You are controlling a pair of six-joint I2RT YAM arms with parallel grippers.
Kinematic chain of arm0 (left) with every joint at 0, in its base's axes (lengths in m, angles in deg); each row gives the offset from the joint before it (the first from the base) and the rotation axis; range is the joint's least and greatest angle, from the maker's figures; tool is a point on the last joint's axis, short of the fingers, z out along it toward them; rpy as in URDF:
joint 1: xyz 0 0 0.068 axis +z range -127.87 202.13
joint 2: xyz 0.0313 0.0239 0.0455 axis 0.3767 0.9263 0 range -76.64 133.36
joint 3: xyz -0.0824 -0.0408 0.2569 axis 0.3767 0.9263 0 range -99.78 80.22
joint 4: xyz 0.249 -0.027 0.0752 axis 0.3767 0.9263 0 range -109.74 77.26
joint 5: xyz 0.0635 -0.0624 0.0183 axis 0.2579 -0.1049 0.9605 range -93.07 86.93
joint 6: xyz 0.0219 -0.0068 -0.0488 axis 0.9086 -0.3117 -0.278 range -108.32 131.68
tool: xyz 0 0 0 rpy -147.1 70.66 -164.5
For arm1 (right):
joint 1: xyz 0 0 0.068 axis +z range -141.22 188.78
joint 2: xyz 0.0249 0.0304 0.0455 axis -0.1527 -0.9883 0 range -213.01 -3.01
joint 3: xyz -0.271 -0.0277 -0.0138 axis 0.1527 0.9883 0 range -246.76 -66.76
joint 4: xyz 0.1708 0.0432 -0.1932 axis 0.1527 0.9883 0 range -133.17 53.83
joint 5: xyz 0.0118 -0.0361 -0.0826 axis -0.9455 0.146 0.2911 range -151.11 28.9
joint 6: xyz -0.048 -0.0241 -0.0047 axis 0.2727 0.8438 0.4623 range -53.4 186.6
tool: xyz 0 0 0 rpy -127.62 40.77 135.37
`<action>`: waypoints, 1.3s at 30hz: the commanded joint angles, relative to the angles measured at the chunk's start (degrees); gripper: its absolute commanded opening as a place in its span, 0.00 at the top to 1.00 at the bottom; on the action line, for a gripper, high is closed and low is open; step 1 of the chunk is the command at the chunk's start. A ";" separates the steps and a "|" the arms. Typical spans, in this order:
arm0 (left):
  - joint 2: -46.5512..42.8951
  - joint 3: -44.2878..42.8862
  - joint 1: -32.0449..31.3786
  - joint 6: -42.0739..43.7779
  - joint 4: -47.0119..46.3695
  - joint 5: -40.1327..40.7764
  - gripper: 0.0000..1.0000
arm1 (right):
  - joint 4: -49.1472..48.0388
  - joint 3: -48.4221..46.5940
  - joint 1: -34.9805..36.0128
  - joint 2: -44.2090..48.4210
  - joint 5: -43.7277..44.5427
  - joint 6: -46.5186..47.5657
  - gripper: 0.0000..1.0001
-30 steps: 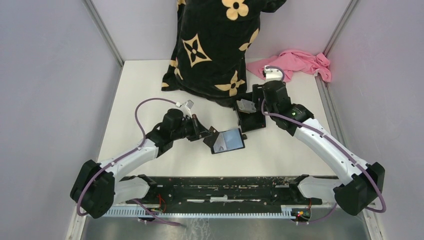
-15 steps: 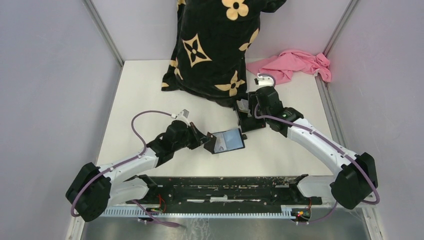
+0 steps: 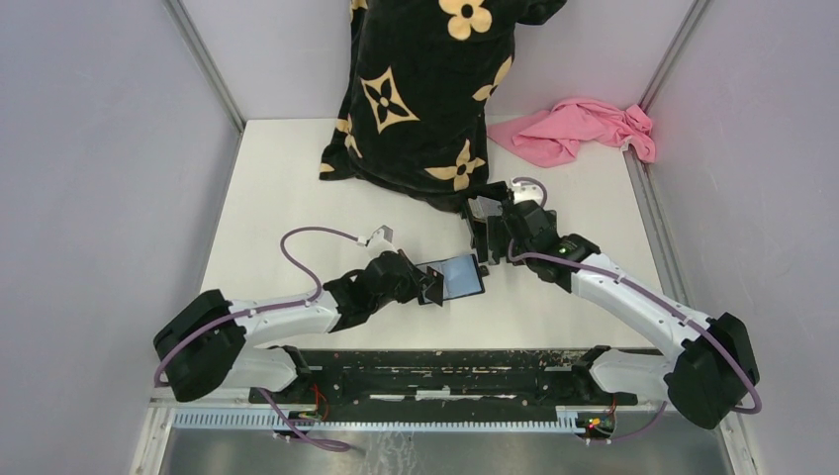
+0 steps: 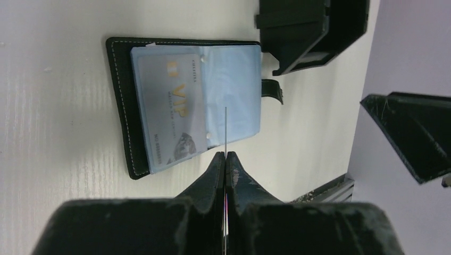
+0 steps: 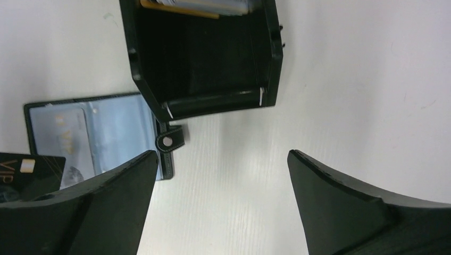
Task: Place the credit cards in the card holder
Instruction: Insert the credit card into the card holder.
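Locate the card holder (image 3: 460,274) at the centre of the top view, opened flat on the surface (image 3: 297,178) with its pale pockets facing up.

Count one of the credit cards as stowed: a pale card (image 4: 167,109) marked VIP, seated slightly askew in the pocket on the left of the left wrist view. Treat the pocket on the right of that view as vacant, as far as can be seen.

Count a second card as in transit, not yet inserted: a dark card (image 5: 29,167) with a gold chip, at the lower left of the right wrist view. In the left wrist view, find it edge-on as a thin line over the vacant pocket. Cannot tell whether its far edge touches the holder.

Expect further cards (image 5: 213,6) inside the black tray (image 5: 202,58) at the top of the right wrist view, just beyond the holder. Count not determinable.

Judge the task as partly done: one card in, one at the pocket, at least one more to fetch.

Read the left gripper (image 4: 225,156) as closed, jaws pressed together and clamped on the near edge of the dark card.

Read the right gripper (image 5: 222,154) as empty, jaws spread wide, holding nothing and touching nothing visible. Find it over bare surface just below the tray in its own view.
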 commanded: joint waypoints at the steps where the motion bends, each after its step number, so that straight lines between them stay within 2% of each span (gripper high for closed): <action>1: 3.74 -2.52 -1.80 -6.52 -5.05 7.44 0.97 | 1.28 1.97 1.48 0.09 2.63 -1.99 0.00; 9: 9.24 -5.40 -3.50 -8.05 -5.81 12.97 0.97 | -0.35 3.36 3.04 -5.93 5.13 -2.60 0.00; 17: 13.30 -5.62 -3.46 -5.80 -10.11 14.31 0.97 | -2.66 1.96 3.11 -12.82 5.10 -3.89 0.00; 24: 15.87 -2.77 -3.83 -3.39 -16.63 16.76 0.97 | -3.08 0.14 3.11 -17.00 5.15 -4.36 0.00; 39: 18.55 1.32 -5.73 -1.23 -23.18 22.52 0.97 | -3.51 -0.45 3.14 -20.76 4.38 -5.33 0.00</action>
